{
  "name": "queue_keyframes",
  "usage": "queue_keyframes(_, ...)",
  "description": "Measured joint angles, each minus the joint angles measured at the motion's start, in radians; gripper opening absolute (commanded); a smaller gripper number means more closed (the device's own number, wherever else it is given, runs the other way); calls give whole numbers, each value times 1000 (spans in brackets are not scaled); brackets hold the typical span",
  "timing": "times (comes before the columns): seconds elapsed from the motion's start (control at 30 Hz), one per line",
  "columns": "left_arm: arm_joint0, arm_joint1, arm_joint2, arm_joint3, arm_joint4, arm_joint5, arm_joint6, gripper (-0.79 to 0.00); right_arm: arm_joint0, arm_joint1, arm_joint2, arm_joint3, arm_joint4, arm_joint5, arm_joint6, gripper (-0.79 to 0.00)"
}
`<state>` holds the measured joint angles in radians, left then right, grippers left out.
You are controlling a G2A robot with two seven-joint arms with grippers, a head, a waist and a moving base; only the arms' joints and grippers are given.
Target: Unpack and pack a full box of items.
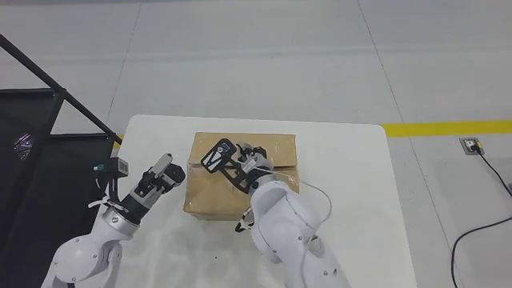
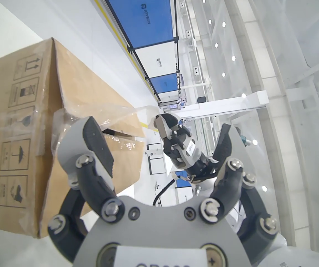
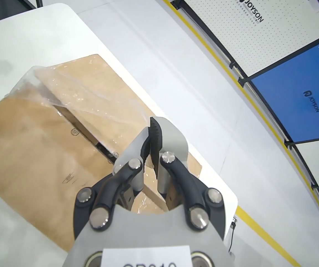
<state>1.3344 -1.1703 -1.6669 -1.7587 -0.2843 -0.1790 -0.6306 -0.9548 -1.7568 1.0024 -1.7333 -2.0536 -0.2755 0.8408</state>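
A brown cardboard box (image 1: 276, 154) lies on the white table (image 1: 352, 176), its top flaps closed with a narrow gap along the seam (image 3: 101, 145). A strip of clear tape (image 3: 87, 95) is lifted off the seam and stretches up to my right gripper (image 3: 150, 137), which is shut on its end above the box top (image 3: 31, 151). In the top view the right gripper (image 1: 218, 158) hovers over the box's middle. My left gripper (image 2: 158, 127) stands open beside the box's left end (image 2: 23, 129), close to the loose tape (image 2: 112, 115); nothing is between its fingers. It sits left of the box (image 1: 170, 173).
A black frame with dark netting (image 1: 32, 152) stands against the table's left side. The table's right half and front strip are bare. A cable (image 1: 480, 232) lies on the floor at the right, past a yellow floor line (image 1: 448, 128).
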Motion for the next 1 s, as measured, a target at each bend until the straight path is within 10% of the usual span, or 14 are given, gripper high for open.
queue_keyframes(0.27, -78, 6, 21, 75, -41, 42, -63, 0, -12, -9, -17, -85, 110, -78, 182, -785)
queue_keyframes(0.7, -138, 10, 68, 114, -6, 55, -48, 0, -40, -7, -9, -102, 118, -50, 146, -785)
queue_keyframes(1.0, -165, 13, 90, 130, 9, 62, -42, 0, -55, -15, 66, -166, 454, -70, 348, -785)
